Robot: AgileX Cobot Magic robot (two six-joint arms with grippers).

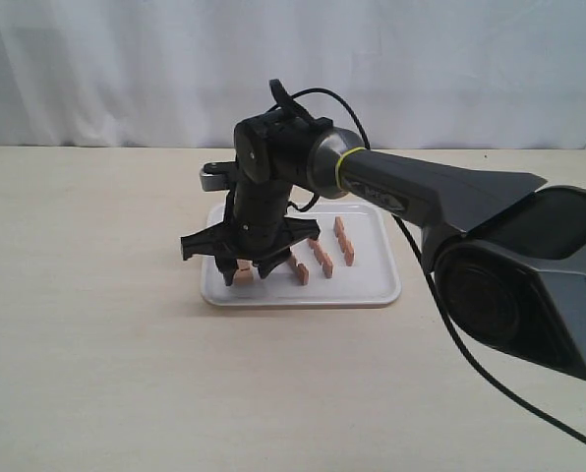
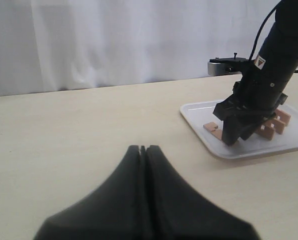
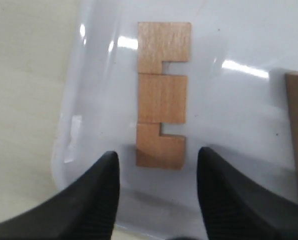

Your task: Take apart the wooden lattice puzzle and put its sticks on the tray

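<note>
- The right pincer (image 3: 158, 153) hangs point-down over the left end of the tray (image 1: 367, 280), as the exterior view shows it. Its fingers are spread wide on either side of 1 notched stick (image 3: 161, 95) and touch neither edge of it.
- That stick lies flat on the white tray floor, close to the rim, with its 2 square notches facing the same side. It looks set down, not held.
- 3 more sticks (image 1: 321, 258) sit in a loose row further right on the tray, each apart from its neighbours and none interlocked.
- With 4 sticks loose on the tray and no grid in sight, the puzzle appears fully taken apart and the job close to done.
- The left pincer (image 2: 143, 149) sits high over the pale surface (image 1: 96, 344), well apart from the tray. Its fingers are pressed together on nothing, seemingly parked clear of the working arm.
</note>
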